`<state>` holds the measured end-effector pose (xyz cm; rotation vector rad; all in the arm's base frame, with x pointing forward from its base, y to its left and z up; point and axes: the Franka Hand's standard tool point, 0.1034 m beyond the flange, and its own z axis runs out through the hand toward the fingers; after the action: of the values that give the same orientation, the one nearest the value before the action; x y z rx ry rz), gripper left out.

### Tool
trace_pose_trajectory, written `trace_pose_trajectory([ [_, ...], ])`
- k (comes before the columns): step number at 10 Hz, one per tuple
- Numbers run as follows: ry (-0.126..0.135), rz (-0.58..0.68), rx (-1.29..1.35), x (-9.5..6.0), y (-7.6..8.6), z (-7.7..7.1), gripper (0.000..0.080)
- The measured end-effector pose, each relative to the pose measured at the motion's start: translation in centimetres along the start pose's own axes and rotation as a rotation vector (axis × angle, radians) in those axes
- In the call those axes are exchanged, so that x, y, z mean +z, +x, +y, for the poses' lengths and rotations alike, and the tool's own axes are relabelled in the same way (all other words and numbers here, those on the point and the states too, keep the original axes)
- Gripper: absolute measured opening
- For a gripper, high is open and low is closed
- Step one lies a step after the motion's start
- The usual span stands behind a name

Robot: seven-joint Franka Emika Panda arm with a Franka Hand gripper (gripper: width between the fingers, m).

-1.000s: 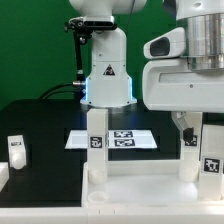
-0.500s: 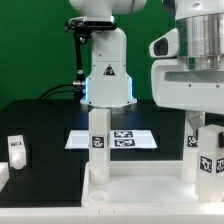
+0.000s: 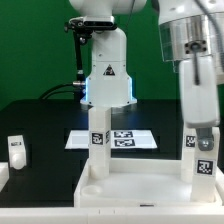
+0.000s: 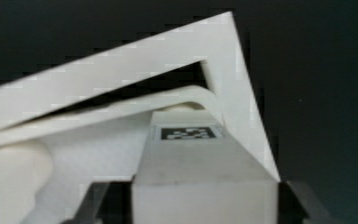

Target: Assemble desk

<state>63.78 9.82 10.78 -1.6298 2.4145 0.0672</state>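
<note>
- Right now, gripper [image 4: 190,200] clamped on a white desk leg [image 4: 202,165]: dark fingers [image 4: 101,205] flank the leg's sides in wrist view, jaws partly closed against it.
- Held leg [image 3: 203,150] upright at exterior view's right, tagged face toward camera, over the near right corner of the tabletop panel [image 3: 140,185]; cannot tell if seated or just touching.
- Tabletop panel white, lying flat at front of the black table [image 3: 40,130], raised rim visible along near edge.
- Second leg [image 3: 97,145] standing upright on the panel's left rear corner, black-and-white tag on its front.
- Loose leg [image 3: 15,152] lying apart on table at exterior view's left, well clear of the panel, tag showing.
- Marker board [image 3: 125,139] flat on table behind the panel, between the two upright legs as seen, two square tags printed on it.
- Arm's white wrist housing [image 3: 190,45] fills upper right of exterior view, straight above held leg.
- White robot base [image 3: 105,70] at rear centre, green backdrop behind.
- Wrist view: tag on held leg's face visible, panel edges angled beyond it, rest blurred.
</note>
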Motion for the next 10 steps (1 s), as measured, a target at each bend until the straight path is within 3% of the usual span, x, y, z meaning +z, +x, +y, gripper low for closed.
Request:
trace_pose_trajectory([
  [2, 0.022, 0.006, 0.071, 0.0, 0.3, -0.1, 0.0288],
  [3, 0.021, 0.006, 0.073, 0.0, 0.4, -0.1, 0.0337],
  [4, 0.02, 0.007, 0.071, 0.0, 0.4, -0.1, 0.0475],
  [5, 0.021, 0.007, 0.071, 0.0, 0.4, -0.1, 0.0475],
  [6, 0.024, 0.004, 0.067, -0.3, 0.2, -0.3, 0.0615],
  [7, 0.029, -0.015, 0.034, -2.3, -0.4, -1.1, 0.0639],
  [8, 0.053, -0.038, 0.02, -4.4, -0.7, -2.0, 0.0639],
  [9, 0.067, -0.046, 0.021, -5.2, -0.8, -2.5, 0.0648],
  [10, 0.061, -0.04, 0.021, -4.7, -0.7, -2.3, 0.0648],
])
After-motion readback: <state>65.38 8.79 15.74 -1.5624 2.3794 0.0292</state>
